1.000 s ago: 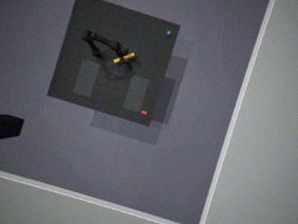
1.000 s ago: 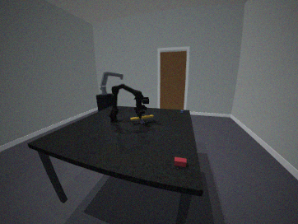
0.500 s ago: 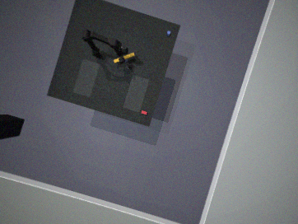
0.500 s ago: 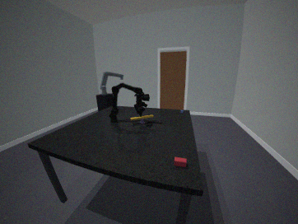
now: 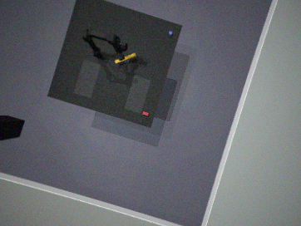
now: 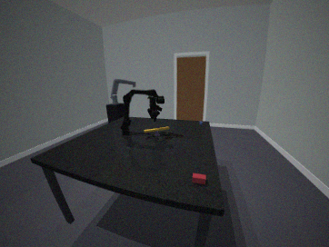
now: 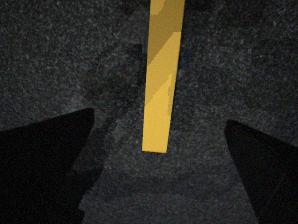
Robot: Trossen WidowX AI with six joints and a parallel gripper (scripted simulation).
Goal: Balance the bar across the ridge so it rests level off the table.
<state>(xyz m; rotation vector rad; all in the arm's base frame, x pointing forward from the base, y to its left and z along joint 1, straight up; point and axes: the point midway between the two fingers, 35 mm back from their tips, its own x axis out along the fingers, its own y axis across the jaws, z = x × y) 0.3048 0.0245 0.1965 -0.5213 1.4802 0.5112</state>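
With its fingers spread wide and nothing between them, the gripper (image 6: 154,119) (image 7: 159,120) should rise straight off the yellow bar (image 5: 125,58) (image 6: 156,129) (image 7: 162,90), which lies below it over the counter (image 5: 62,89) (image 6: 114,168), without brushing its sides.

Top: high above the desk (image 5: 104,95) (image 6: 136,165), facing down, farthest off, desk edges slanting across the view.
Exterior: beyond the corner near the red block (image 5: 145,113) (image 6: 199,179), slightly above desk height, facing across it towards the door.
Wrist: close above the desk surface, facing down between the pincer's (image 7: 159,120) fingers.
Shared by top and exterior: all four desk edges.
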